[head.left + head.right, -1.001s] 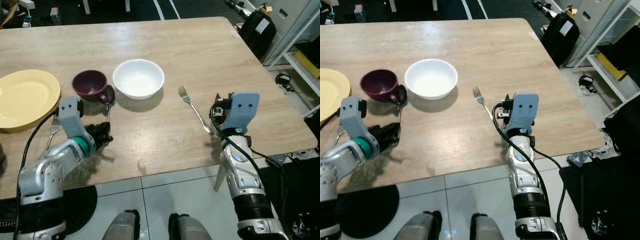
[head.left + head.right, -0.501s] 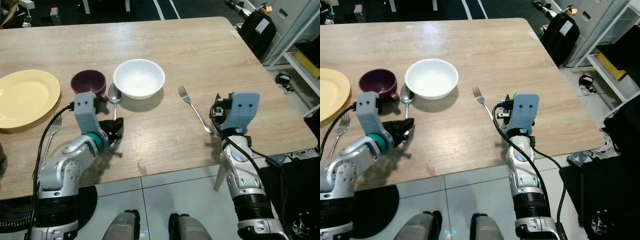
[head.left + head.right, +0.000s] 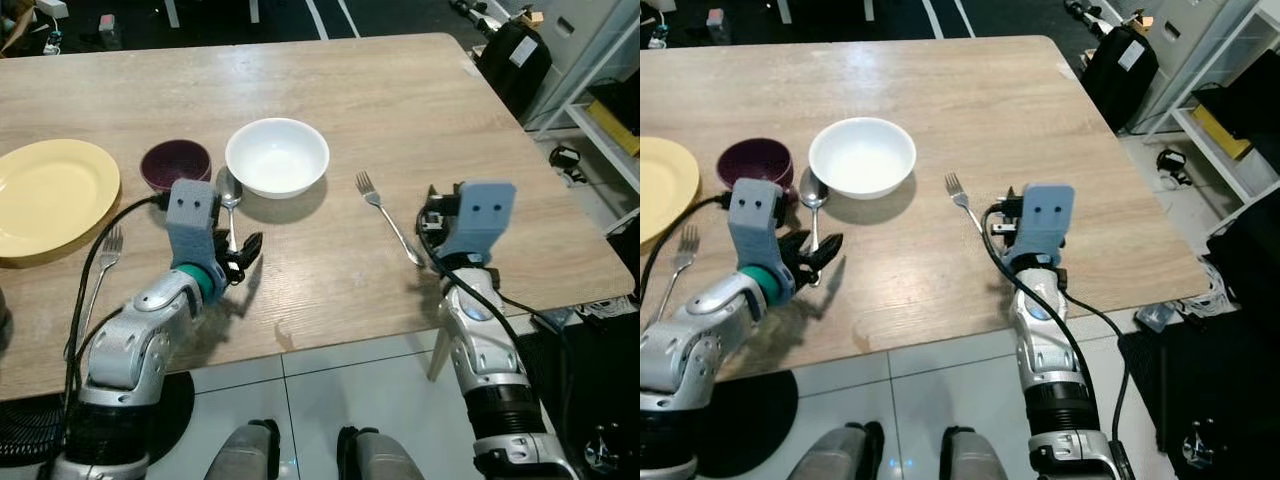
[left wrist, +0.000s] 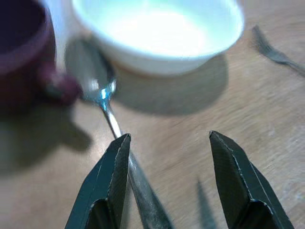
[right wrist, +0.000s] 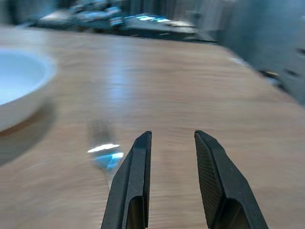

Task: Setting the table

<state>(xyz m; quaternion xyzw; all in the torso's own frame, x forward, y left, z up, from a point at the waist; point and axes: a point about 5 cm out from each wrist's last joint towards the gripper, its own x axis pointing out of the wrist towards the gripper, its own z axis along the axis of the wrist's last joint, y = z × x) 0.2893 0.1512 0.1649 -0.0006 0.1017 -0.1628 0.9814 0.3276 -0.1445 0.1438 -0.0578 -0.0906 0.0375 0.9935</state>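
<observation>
At the far left edge of the head views a round, pale yellow plate lies flat on the light, wood-grained table, and just below its lower right rim a thin metal fork lies with its tines pointing up the frame. Right of the plate sits a small, dark maroon cup, glossy and round, with its handle turned to the right. A shiny steel spoon lies between the cup and the smooth white bowl, its oval bowl end close to the cup's handle and its slim stem running down the frame. The left gripper hovers low over the spoon's stem in the centre left, its black wedge-shaped fingers spread apart with the stem lying beside one of them and nothing clamped. Right of the white bowl a second fork lies at a slant, tines toward the upper left. At centre right the right gripper is poised by that fork's handle end, its two matte black fingers parted by a narrow gap and holding nothing.
</observation>
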